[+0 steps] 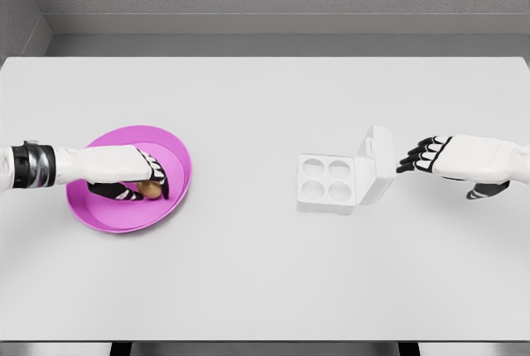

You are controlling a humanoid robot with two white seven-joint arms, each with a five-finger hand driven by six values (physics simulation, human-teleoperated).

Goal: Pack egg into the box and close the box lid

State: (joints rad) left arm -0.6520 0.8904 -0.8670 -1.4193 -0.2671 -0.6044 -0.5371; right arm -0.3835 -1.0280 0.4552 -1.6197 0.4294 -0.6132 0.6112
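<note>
Curling left fingers point(149, 175) around egg point(150, 190) (touching), pink plate point(99, 215)

White-shelled arms, each hand black-jointed with white finger segments — left hand point(132, 175), right hand point(443, 160) — left wrist black-banded.

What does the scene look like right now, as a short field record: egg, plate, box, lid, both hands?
egg: brown egg in the plate, under the left fingertips
plate: magenta plate, table's left side
box: white egg box, four cups, all empty
lid: lid open, raised on the box's right side
left hand: left hand over the plate, fingers curled around the egg
right hand: right hand open, right of the lid, apart from it
</note>
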